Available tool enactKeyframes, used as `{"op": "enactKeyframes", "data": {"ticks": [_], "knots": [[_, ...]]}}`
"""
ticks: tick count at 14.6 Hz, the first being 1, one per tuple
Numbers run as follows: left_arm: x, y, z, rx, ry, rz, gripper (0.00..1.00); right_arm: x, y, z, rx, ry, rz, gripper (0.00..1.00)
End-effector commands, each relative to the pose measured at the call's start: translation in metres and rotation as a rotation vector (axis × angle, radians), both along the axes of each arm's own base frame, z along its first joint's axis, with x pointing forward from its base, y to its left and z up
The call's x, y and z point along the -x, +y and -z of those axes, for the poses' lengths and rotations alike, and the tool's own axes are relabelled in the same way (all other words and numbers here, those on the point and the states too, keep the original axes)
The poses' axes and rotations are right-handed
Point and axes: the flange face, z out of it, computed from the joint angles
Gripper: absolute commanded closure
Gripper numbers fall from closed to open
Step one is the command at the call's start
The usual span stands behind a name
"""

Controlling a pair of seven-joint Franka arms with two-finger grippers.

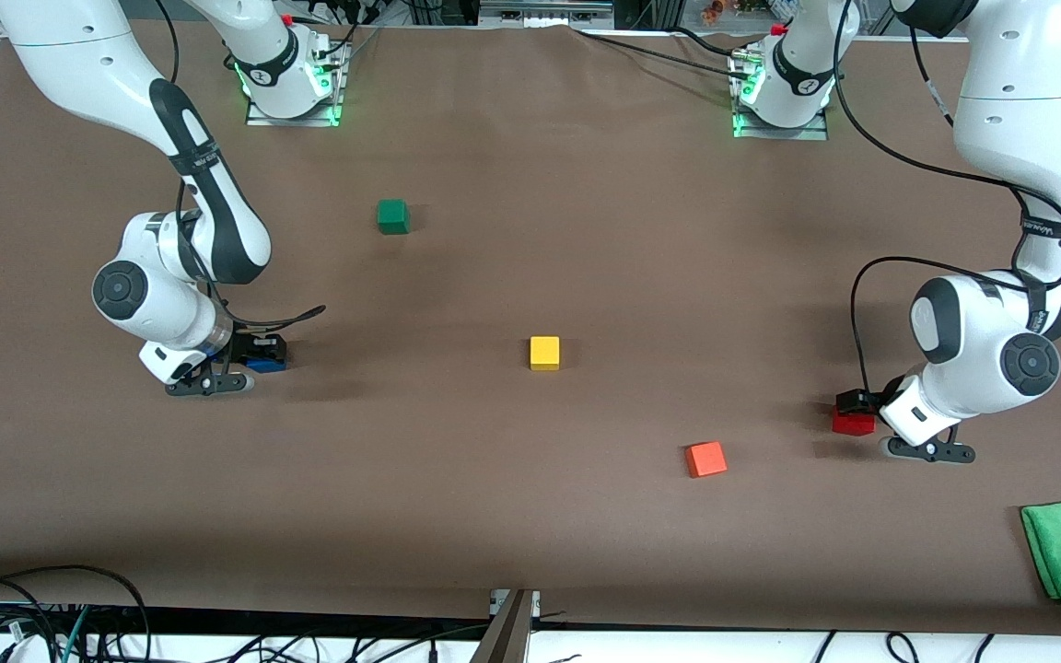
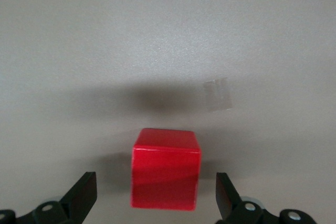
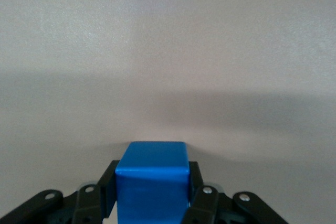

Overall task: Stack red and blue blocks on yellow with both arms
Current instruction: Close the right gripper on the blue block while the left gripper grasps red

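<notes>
1. Holding the blue block (image 3: 152, 179) now is the right gripper (image 3: 152, 203), low at the table near the right arm's end; its two fingers press the block's flat sides.
2. The left gripper (image 2: 156, 198) is down around the red block (image 2: 166, 169) near the left arm's end, fingers spread wide with a gap on each side (nothing is pinched there yet).
3. The yellow block (image 1: 544, 353) sits alone in the middle of the table (image 1: 530, 516), well apart from both grippers.
4. The blocks look small, hard and light, with smooth flat faces, so I think they will not squash or break.
5. The best place to hold one is on two facing sides, around the middle, so it stays level.
6. A smooth block could slip or tip if it is pinched near a corner.
7. An orange block (image 1: 705, 459) lies near the red one, and a green block (image 1: 392, 216) sits closer to the arm bases (neither is part of the job).
</notes>
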Motion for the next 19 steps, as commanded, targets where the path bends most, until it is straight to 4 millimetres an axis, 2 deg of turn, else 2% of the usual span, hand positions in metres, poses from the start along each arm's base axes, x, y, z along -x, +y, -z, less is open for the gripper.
{"op": "enactKeyframes", "data": {"ticks": [1,2,5,8,10,11,13,16,17,18,19], "knots": [[-0.001,-0.007,0.001,-0.003,-0.005,-0.010,0.00,0.010,0.000,-0.006,-0.013,0.007,-0.001,0.61],[0.000,-0.007,0.008,-0.005,-0.001,-0.009,0.00,0.009,0.001,-0.009,-0.013,0.002,-0.001,0.65],[-0.005,-0.007,0.016,-0.011,-0.051,-0.013,0.00,0.007,0.000,-0.017,-0.014,-0.012,-0.005,0.66],[-0.005,-0.005,0.014,-0.011,-0.051,-0.014,0.00,-0.001,0.000,-0.042,-0.016,-0.004,-0.008,0.66],[-0.005,-0.005,0.012,-0.012,-0.052,-0.013,0.27,-0.009,-0.003,-0.064,-0.017,0.014,-0.008,0.66],[-0.005,-0.006,0.011,-0.011,-0.052,-0.011,0.28,-0.010,-0.002,-0.077,-0.018,0.024,-0.010,0.66],[-0.005,-0.006,0.009,-0.010,-0.052,-0.010,0.22,-0.009,-0.004,-0.111,-0.021,0.043,-0.011,0.66],[-0.006,-0.005,0.000,-0.009,-0.057,-0.012,0.17,0.001,-0.025,-0.154,-0.015,0.090,0.005,0.66],[-0.005,-0.006,0.001,-0.008,-0.056,-0.012,0.18,0.001,-0.032,-0.172,-0.018,0.083,-0.011,0.66],[-0.005,-0.005,0.002,-0.009,-0.054,-0.013,0.23,-0.001,-0.033,-0.188,-0.020,0.084,-0.026,0.66],[-0.005,-0.006,0.002,-0.008,-0.054,-0.012,0.26,-0.003,-0.036,-0.211,-0.022,0.094,-0.026,0.66]]}}
